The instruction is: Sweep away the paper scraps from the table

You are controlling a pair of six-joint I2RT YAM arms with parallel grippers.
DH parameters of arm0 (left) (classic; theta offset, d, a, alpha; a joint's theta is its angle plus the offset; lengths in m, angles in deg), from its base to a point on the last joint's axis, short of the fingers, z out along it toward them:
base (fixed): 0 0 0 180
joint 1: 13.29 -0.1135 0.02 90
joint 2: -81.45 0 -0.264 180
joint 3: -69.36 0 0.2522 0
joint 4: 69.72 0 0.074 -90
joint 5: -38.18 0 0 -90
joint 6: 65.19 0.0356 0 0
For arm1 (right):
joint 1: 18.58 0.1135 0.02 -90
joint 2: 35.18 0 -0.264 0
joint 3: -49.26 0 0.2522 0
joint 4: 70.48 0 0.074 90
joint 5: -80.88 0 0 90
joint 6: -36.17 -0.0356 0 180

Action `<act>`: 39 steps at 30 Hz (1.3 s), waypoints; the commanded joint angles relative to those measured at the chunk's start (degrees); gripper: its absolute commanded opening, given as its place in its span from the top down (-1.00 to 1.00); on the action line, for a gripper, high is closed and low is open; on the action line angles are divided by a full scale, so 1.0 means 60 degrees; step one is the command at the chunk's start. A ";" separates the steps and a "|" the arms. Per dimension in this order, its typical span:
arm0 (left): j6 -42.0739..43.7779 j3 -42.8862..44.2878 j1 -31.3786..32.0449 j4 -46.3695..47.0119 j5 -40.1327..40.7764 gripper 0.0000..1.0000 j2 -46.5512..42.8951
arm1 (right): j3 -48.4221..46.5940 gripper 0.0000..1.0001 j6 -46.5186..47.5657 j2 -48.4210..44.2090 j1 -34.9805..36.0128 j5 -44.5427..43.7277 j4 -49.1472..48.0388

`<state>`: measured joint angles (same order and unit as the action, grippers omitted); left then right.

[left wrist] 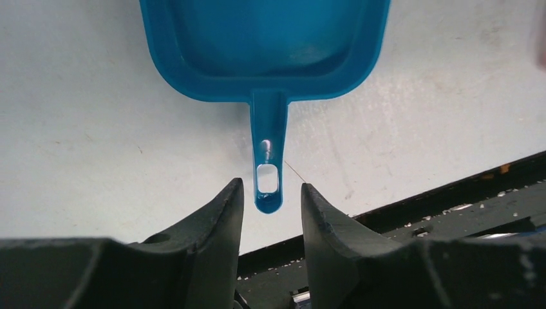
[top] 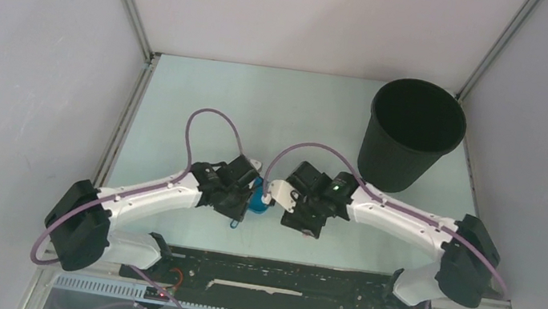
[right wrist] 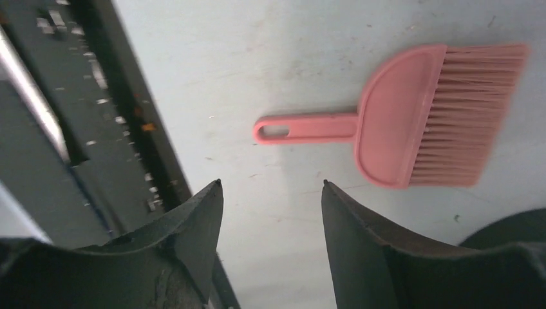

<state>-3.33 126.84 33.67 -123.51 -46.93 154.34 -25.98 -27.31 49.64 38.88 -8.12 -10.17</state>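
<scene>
You see a pale mint worktop (top: 205, 104); the paper scraps cannot be made out in any of the 3 views. A blue dustpan (left wrist: 264, 45) lies on the worktop, its handle tip between the parted jaws of your left gripper (left wrist: 272, 187), with a gap on each side. A pink hand brush (right wrist: 393, 122) lies flat ahead of your right gripper (right wrist: 270, 183), whose jaws are apart and hold nothing. A black bin (top: 413, 134) stands upright at the far right corner.

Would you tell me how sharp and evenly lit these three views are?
Top external: even, diffuse light, no detail inside the black bin. Left wrist: small glare spot on the blue dustpan handle. Right wrist: the pink brush slightly soft.
</scene>
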 commanded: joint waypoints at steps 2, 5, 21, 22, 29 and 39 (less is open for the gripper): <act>0.0634 0.0805 -0.0082 -0.0568 0.0300 0.14 -0.0627 | -0.0414 -0.31 0.0022 -0.1344 -0.1164 0.2702 0.0660; 0.1192 0.1416 -0.0176 -0.1175 0.0959 0.12 -0.0555 | -0.0608 -0.32 -0.0028 -0.1822 -0.2133 0.3437 0.0775; 0.3230 0.1143 -0.0783 0.3648 0.2510 -1.00 -0.3851 | 0.1177 -0.99 -0.3512 -0.3872 -0.7546 0.7620 -0.3769; 0.3319 0.0805 -0.0781 0.3952 0.2733 -1.00 -0.4225 | 0.1498 -0.99 -0.3872 -0.3938 -0.7539 0.7438 -0.4188; 0.3394 -0.0724 -0.0834 0.4886 0.3854 -1.00 -0.5644 | 0.1764 -0.99 -0.3733 -0.3858 -0.7532 0.7159 -0.4467; 0.3197 -0.0349 -0.0864 0.4469 0.3582 -1.00 -0.4820 | 0.1765 -0.99 -0.3046 -0.3846 -0.7571 0.7392 -0.4142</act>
<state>15.82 122.56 29.01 -98.04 -25.95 124.78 -14.79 -47.48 26.84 -6.24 34.67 -33.98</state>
